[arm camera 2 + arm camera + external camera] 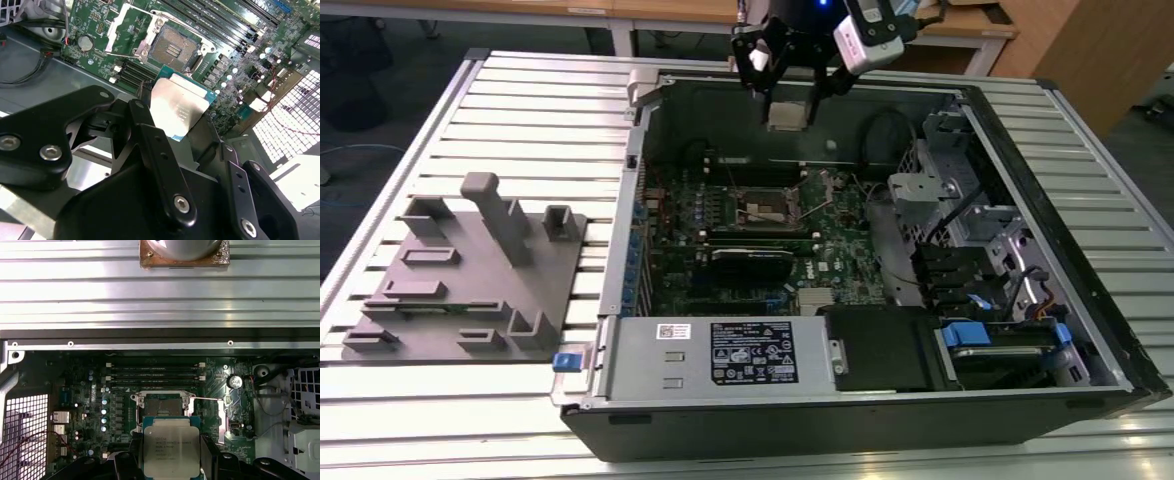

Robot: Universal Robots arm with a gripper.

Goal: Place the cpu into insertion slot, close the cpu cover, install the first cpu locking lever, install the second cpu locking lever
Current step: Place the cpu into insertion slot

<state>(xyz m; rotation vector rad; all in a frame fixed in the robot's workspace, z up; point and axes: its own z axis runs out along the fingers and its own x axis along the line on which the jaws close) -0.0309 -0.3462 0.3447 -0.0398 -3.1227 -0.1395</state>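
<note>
Presently my gripper (177, 120) was clamped on the cpu (171, 450), chip flat. The slot (162, 405) lay uncovered beneath it, not touching.

A square cpu (171, 442) with a dull silver lid is pinched by two opposite edges in the black gripper (171, 464), over a green motherboard (75, 405). Just beyond the chip lies the open insertion slot (162, 406), then long black memory slots (155, 372), then the ribbed metal table (160, 295) outside the case (150, 345).
</note>
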